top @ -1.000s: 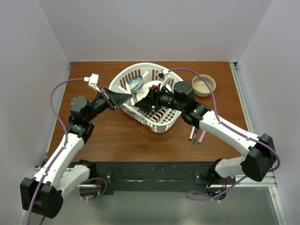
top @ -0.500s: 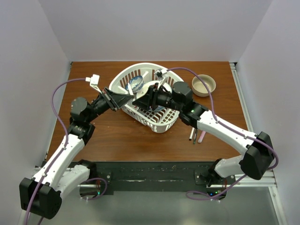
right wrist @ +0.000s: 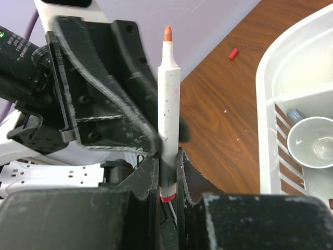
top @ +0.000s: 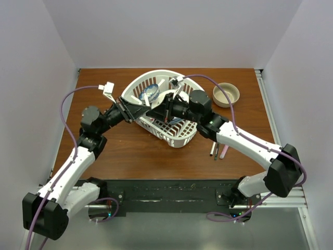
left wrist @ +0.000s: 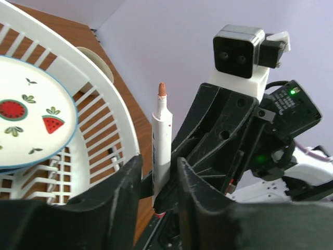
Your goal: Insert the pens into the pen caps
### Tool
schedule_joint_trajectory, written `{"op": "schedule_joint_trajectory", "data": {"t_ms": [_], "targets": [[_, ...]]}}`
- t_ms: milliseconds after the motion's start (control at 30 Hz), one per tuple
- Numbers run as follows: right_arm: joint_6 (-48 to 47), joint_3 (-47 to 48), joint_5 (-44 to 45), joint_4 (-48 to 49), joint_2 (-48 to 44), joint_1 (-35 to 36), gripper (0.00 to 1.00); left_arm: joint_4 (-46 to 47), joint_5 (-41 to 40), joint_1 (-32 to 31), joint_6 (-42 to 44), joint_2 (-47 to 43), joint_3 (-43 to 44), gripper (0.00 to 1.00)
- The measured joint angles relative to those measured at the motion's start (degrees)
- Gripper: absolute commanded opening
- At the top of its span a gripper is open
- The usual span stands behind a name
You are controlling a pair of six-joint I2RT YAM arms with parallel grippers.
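Top: left claw and right claw meet over the basket, at its left side; spare pens lie near right of it
Left wrist: left claw narrowly parted around the upright pen; slim gaps either side
Right wrist: right claw clamps the pen's lower barrel; red cap well apart
Handling: likely light, stiff, slick; grip mid-barrel, tip clear

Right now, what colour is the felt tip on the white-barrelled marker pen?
Orange-red felt tip on the white-barrelled marker pen; clearest in the right wrist view.
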Motion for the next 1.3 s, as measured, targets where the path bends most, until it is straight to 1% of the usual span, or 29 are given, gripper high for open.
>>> {"op": "schedule_joint_trajectory", "data": {"t_ms": [67, 133, 300, 333, 367, 467, 567, 667, 733, 800, 867, 967, 1033, 1167, 1300], "targets": [[0.0, 0.0, 0.7, 0.0, -0.1, 0.1, 0.0, -1.7, 0.2, 0.0, 1.7, 0.9, 1.6, 0.47], [0.0, -0.1, 2.0, -0.9, -0.7, 0.2, 0.0, -5.4, 0.1, 0.0, 3.8, 2.1, 4.4, 0.48], [-0.4, -0.2, 7.0, -7.0, -4.4, -0.3, 0.0, -13.5, -1.2, 1.8, 9.5, 4.2, 11.5, 0.55], [-0.6, -0.2, 7.7, -8.3, -5.3, -0.6, 0.0, -15.3, -1.5, 2.8, 10.9, 4.3, 12.7, 0.56], [-0.9, -0.2, 8.6, -9.5, -6.2, -0.8, 0.0, -16.8, -1.9, 3.9, 12.2, 4.3, 13.7, 0.59], [-2.1, -0.8, 10.6, -13.0, -9.6, -1.8, 0.0, -22.1, -3.8, 9.2, 16.6, 4.1, 16.4, 0.65], [-3.7, -1.7, 12.4, -16.2, -13.9, -2.6, 0.0, -29.9, -10.7, 14.7, 22.4, 5.1, 20.8, 0.65], [-5.1, -2.9, 14.0, -18.6, -18.8, -2.7, 0.0, -36.8, -20.8, 18.4, 27.5, 9.0, 26.8, 0.65], [-5.8, -3.6, 14.8, -20.1, -22.3, -2.7, 0.0, -38.4, -26.7, 21.3, 30.3, 12.4, 29.3, 0.65], [-6.5, -4.0, 15.3, -21.4, -25.7, -2.7, 0.0, -38.8, -31.2, 25.1, 32.7, 16.0, 29.9, 0.63], [-7.1, -4.3, 16.0, -22.3, -28.6, -2.7, 0.0, -39.9, -34.5, 28.7, 34.4, 20.8, 30.1, 0.59], [-8.0, -4.9, 16.8, -23.6, -32.1, -2.7, 0.0, -41.1, -37.0, 33.0, 35.5, 29.3, 31.3, 0.52], [-8.6, -5.5, 17.8, -24.7, -34.2, -2.7, 0.0, -41.3, -37.4, 35.6, 35.5, 35.0, 31.5, 0.5], [-9.6, -6.4, 19.3, -26.6, -36.7, -2.7, 0.0, -41.6, -37.7, 39.6, 35.1, 41.9, 31.5, 0.51], [-10.3, -6.5, 20.1, -27.3, -37.0, -2.7, 0.0, -41.4, -37.9, 41.6, 35.3, 46.2, 32.1, 0.52]]}}
